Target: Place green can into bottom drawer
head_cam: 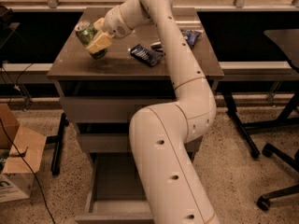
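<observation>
While the bottom drawer (112, 192) of three stands open, the end effector (95, 37) grips one tilted green can (85, 32) above the cabinet (126, 68).

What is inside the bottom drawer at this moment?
The open bottom drawer shows only its empty base on its left; the robot arm covers the rest. The green can is in the gripper, above the cabinet top.
</observation>
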Controlling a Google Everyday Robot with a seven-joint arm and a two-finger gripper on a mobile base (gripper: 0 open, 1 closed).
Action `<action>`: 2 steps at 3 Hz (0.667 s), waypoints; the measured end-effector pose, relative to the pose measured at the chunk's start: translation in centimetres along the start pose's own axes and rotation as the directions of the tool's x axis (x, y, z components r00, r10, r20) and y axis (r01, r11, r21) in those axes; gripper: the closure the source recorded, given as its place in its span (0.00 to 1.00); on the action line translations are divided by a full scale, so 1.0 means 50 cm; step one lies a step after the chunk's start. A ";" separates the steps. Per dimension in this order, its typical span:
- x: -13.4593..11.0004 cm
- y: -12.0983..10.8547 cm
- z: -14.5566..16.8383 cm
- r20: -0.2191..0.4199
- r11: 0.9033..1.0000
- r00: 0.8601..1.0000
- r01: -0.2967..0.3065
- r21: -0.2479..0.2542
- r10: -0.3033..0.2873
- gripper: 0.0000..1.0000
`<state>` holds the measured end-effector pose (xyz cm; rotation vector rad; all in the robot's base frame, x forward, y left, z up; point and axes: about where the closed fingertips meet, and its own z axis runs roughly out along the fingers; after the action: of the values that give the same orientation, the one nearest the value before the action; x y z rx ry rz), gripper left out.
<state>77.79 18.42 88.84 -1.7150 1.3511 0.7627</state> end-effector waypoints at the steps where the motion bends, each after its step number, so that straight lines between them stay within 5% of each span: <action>1: 0.035 0.027 -0.056 -0.139 0.999 0.990 -0.023 -0.022 0.020 1.00; 2: 0.069 0.053 -0.124 -0.270 0.997 0.960 -0.079 -0.020 0.070 1.00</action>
<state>75.95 11.08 88.43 -1.8517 1.6027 0.6096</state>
